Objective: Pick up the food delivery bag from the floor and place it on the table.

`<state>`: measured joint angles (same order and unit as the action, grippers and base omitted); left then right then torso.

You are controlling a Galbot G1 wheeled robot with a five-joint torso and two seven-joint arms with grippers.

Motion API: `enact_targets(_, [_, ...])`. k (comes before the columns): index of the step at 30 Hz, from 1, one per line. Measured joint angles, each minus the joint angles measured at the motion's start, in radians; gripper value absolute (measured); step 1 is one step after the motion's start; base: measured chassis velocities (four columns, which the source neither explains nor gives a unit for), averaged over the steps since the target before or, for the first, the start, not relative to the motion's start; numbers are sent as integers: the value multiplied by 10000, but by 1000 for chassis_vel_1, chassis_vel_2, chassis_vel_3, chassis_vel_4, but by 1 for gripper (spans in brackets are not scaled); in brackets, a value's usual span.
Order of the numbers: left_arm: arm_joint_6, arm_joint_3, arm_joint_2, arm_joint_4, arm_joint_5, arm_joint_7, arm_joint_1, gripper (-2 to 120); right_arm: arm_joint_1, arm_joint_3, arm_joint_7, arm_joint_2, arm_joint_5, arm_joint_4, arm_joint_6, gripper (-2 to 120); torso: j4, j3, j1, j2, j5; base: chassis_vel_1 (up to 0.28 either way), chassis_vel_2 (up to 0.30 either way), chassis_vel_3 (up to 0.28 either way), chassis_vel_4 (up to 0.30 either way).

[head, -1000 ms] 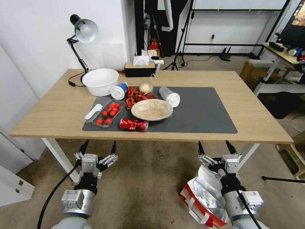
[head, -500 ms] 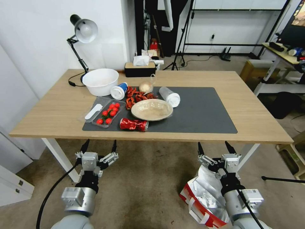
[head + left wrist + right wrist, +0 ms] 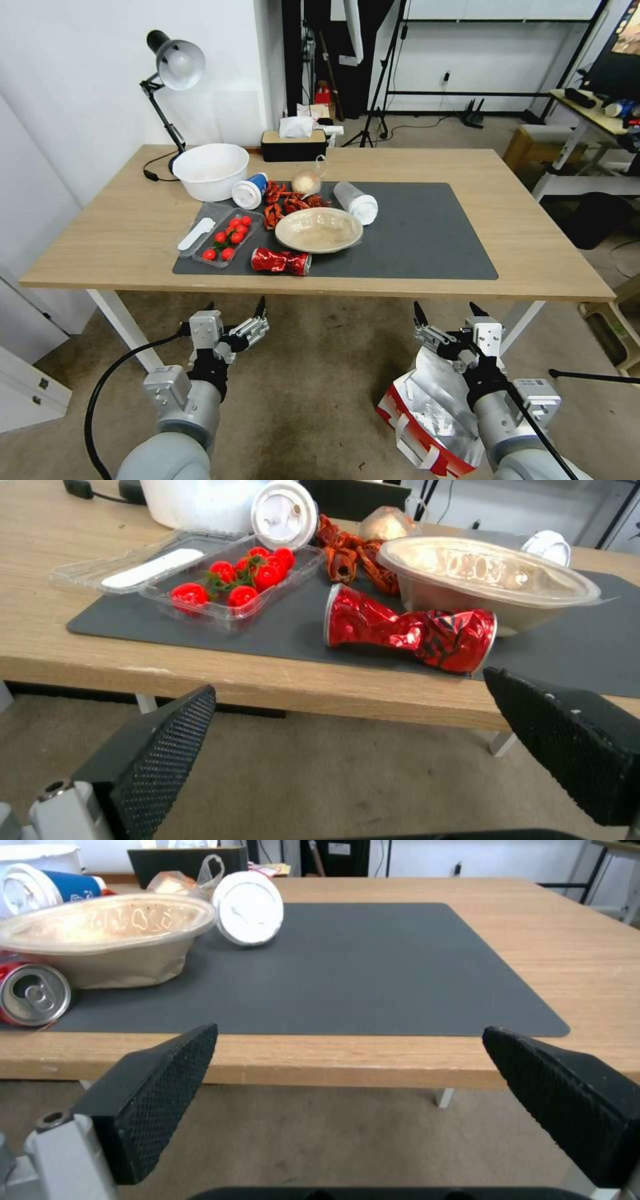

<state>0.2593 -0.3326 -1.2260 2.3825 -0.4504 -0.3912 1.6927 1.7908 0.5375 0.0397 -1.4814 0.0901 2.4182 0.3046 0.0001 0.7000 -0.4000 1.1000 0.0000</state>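
The food delivery bag (image 3: 427, 413) is found on the floor (image 3: 313, 387), directly under the right gripper (image 3: 445, 311) and its forearm, open top showing foil. The right jaws are spread wide and empty, pointed at the near edge of the table (image 3: 120, 227). The left gripper (image 3: 235, 307), jaws likewise apart, is held well clear of the bag. The right half of the dark mat (image 3: 427, 233) is seen bare.

a studio-like lab room: light stands (image 3: 380, 73) and cables behind a wooden table (image 3: 533, 240) with a desk lamp (image 3: 170, 67)
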Motion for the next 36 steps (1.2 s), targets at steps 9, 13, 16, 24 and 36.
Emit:
enact_targets(9, [-1559, -8, 51, -285, -471, 47, 250, 100, 24, 24, -11, -65, -67, 3, -117, 100, 0, 0, 0, 0, 0, 0, 0, 0, 0])
enact_targets(13, [-1591, -53, 21, -244, -599, -91, 306, 100, 35, 50, -16, -87, -80, 9, -163, 100, 0, -24, 21, -45, 0, 0, 0, 0, 0])
enact_targets(16, [-1581, -79, -5, -212, -637, -116, 320, 100, 49, 49, -25, -97, -83, 9, -176, 100, 0, -95, 85, -180, 0, 0, 0, 0, 0])
enact_targets(24, [-1581, -140, -67, -149, -639, -143, 383, 100, 51, 21, -73, -115, -123, 1, -211, 100, 1, -386, 312, -700, 0, 0, 0, 0, 0])
enact_targets(36, [-1581, -159, -117, -115, -593, -111, 434, 100, 36, 14, -103, -111, -123, -39, -239, 100, 0, -748, 592, -1341, 0, 0, 0, 0, 0])
